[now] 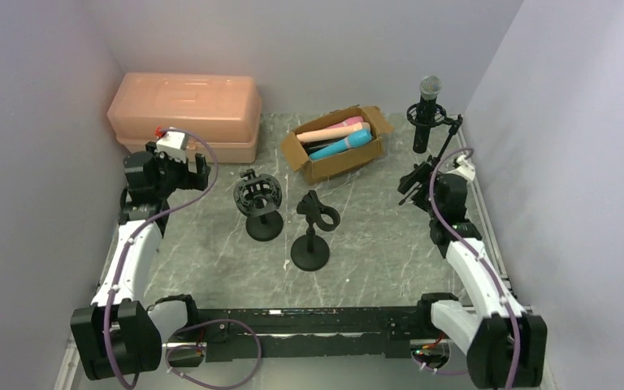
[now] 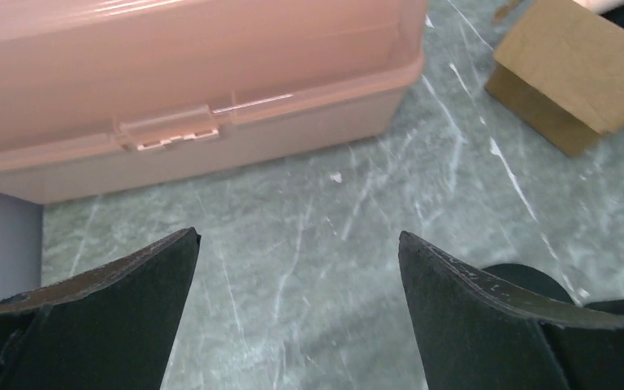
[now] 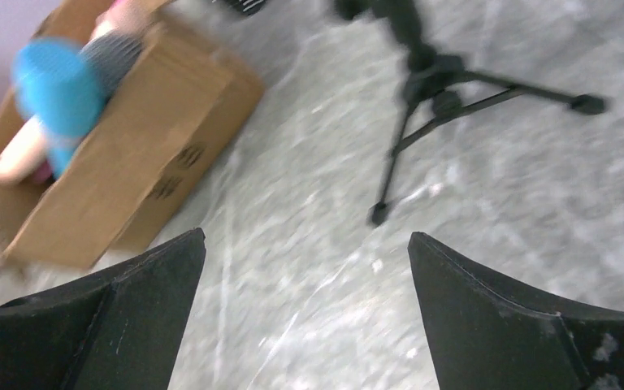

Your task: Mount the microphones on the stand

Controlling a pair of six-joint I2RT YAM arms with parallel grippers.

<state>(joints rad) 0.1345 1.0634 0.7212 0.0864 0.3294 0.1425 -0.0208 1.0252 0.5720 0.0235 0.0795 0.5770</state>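
Both arms sit bent and raised: left gripper point(image 2: 296, 244) off left of the cardboard box point(image 1: 344, 162), right gripper point(image 3: 305, 244) off right, both spread wide, holding nothing.

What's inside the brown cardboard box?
The cardboard box holds a teal microphone, a peach microphone and a pink microphone at the back. Something dark shows between the teal and peach ones.

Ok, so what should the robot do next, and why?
Probably swing the right arm toward the cardboard box and lower its jaws over the teal microphone. Both pairs of jaws stand open and empty, the loose microphones lie in that box, and the shock-mount stand and clip stand are empty. The right arm looks nearer the box.
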